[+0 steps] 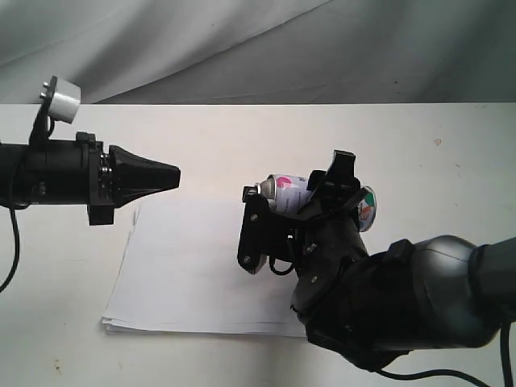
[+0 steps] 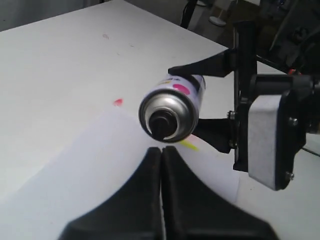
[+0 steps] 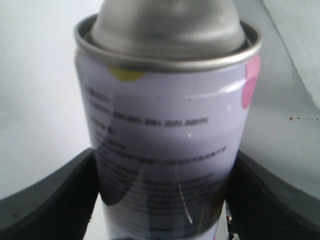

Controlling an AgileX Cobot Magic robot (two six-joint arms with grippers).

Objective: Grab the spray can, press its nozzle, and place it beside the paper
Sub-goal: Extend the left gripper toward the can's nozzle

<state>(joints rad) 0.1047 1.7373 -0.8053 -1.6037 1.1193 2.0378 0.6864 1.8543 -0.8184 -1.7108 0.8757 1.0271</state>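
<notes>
- While I watch from the exterior view, the right fingers (image 1: 342, 171) are clamped around the spray can (image 1: 280, 187), with one finger on each side of its body.
- From the right wrist view, I see both black fingers pressed against the can's printed label. The silver shoulder of the can rises between them.
- The can is held clear of the counter (image 1: 242, 133) and tipped over onto its side. In the exterior view it sits over the right-hand edge of the paper (image 1: 185, 274).
- Its small black nozzle (image 2: 162, 124) sits in the silver rim and faces the left fingers (image 2: 161, 162).
- The left fingers are pressed fully together with nothing between them. Their joined tips point at the nozzle, and the exterior view shows a clear gap between the tips and the can.
- The paper lies flat on the white counter as a thin stack.
- A yellow tab (image 2: 189, 145) shows at the paper's edge just under the can, and a small pink stain (image 2: 118, 102) marks the counter near the paper.
</notes>
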